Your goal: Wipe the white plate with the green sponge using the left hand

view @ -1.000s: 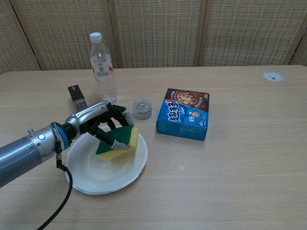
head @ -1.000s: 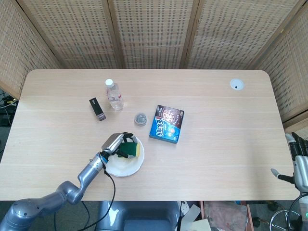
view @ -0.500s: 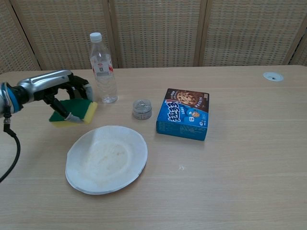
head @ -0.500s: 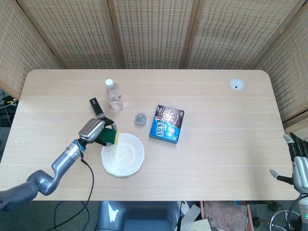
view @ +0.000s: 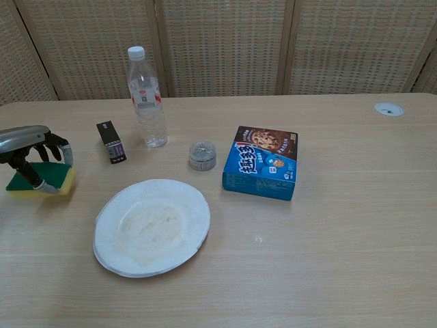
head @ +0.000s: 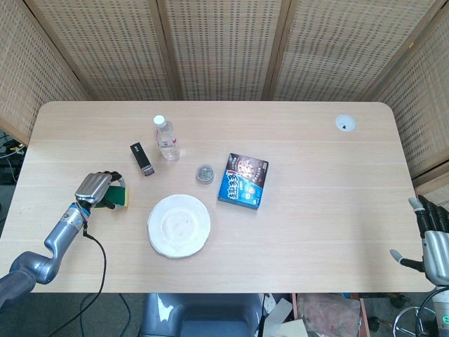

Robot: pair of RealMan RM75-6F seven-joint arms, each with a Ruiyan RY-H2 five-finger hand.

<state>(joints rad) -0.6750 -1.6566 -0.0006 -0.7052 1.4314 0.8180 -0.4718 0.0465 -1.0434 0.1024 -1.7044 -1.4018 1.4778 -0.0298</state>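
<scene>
Fingers [view: 41, 183] on spongy green sponge [view: 42, 179], round white plate [view: 151, 227]

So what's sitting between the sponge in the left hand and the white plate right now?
Nothing: in both views only bare table separates the green sponge, held by the left hand, from the white plate.

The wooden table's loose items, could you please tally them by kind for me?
Clear plastic water bottle: 1
Small black box: 1
Small round metal tin: 1
Blue cookie box: 1
White plate: 1
Green-and-yellow sponge: 1
Total: 6
</scene>
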